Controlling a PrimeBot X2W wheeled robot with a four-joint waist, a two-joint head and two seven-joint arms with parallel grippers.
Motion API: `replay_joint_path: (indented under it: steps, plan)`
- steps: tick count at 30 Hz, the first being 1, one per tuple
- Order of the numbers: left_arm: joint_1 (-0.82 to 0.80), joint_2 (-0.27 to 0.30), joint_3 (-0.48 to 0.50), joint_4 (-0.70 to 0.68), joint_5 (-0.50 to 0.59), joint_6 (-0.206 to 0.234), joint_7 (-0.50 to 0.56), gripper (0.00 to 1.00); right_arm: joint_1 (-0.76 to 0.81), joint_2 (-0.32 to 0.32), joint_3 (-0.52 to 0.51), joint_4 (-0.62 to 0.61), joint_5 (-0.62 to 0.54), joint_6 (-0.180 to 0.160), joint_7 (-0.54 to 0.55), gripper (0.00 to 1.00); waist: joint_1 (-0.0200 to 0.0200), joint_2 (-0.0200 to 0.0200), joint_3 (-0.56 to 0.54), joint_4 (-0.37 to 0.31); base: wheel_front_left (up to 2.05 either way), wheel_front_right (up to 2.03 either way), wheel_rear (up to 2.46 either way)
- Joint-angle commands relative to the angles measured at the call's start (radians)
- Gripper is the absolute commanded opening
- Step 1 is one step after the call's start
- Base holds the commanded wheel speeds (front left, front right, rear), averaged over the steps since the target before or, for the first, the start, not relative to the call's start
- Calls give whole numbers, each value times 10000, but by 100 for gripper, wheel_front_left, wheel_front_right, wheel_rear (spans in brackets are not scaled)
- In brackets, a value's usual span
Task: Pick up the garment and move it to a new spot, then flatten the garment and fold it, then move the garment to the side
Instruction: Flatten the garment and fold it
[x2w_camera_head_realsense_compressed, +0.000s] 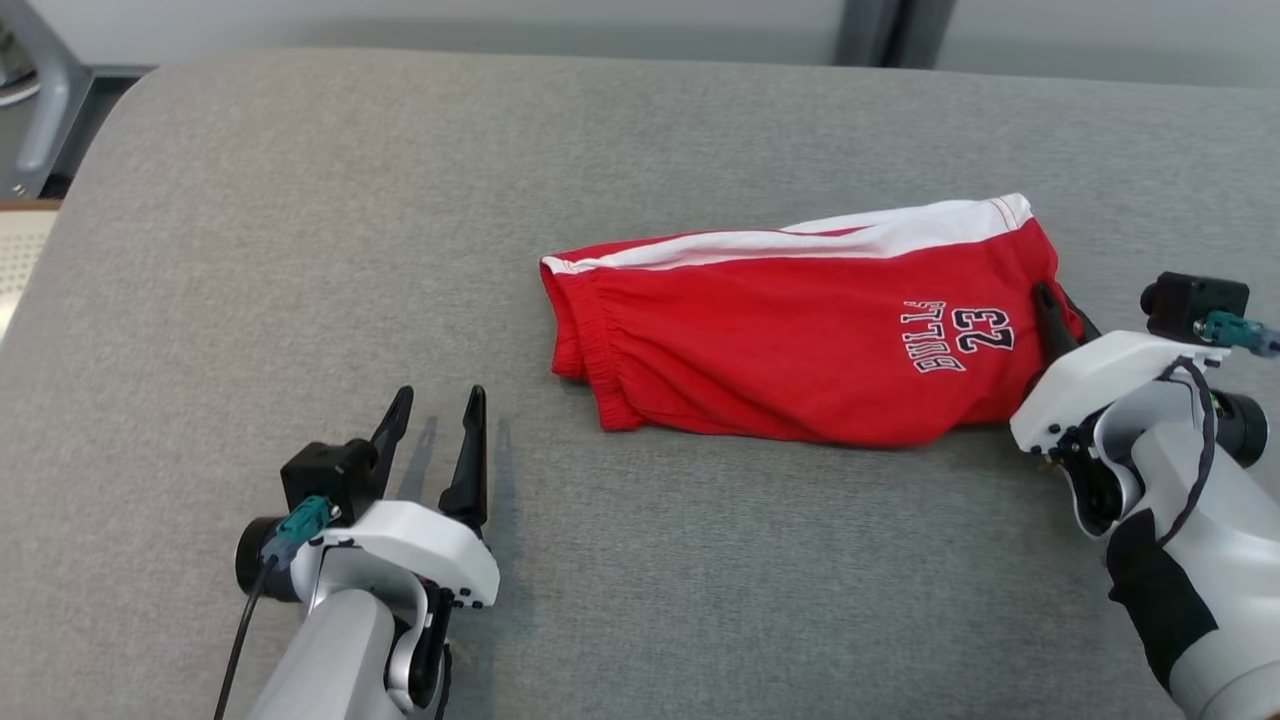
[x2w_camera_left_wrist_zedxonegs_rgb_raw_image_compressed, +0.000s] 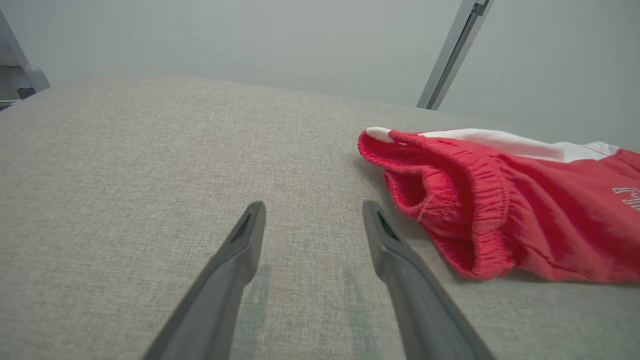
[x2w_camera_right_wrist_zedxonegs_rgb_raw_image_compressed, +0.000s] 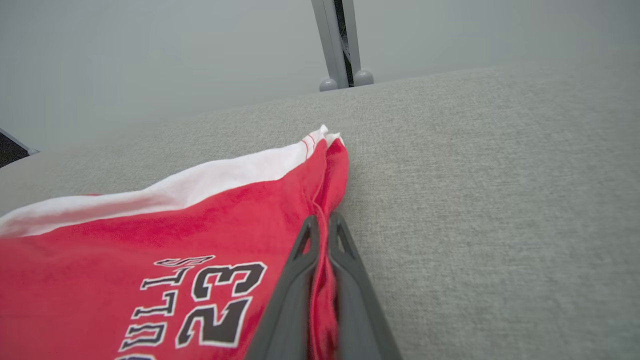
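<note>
the red shorts (x2w_camera_head_realsense_compressed: 790, 330) lay folded on the grey cushion (x2w_camera_head_realsense_compressed: 250, 250), with the white stripe along their far edge and the "23" print near their hem end. the right gripper (x2w_camera_right_wrist_zedxonegs_rgb_raw_image_compressed: 323, 220) sat at that hem end, fingers pressed together — a ridge of red cloth pinched between them. the left gripper (x2w_camera_head_realsense_compressed: 440, 395) was near the shorts' elastic waistband end — apart from the cloth, fingers spread wide, low over the cushion.
</note>
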Motion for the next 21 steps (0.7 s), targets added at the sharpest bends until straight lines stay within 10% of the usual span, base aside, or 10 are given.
replay_joint_path:
  steps: [1,12,21]
  plan:
    - [193,48,123,-39,118,-56,-44,100,240,-38,-4,-121,190,-6,-137,0,0,0,-294,-371,0,0,0]
    - [911,46,382,-336,672,-211,-44,100,750,-441,103,-977,773,-6,-379,0,0,0,-473,-741,0,0,0]
    - [1179,43,88,-351,443,-236,-44,100,781,434,1382,-2908,440,-4,-381,0,0,0,-791,-105,0,0,0]
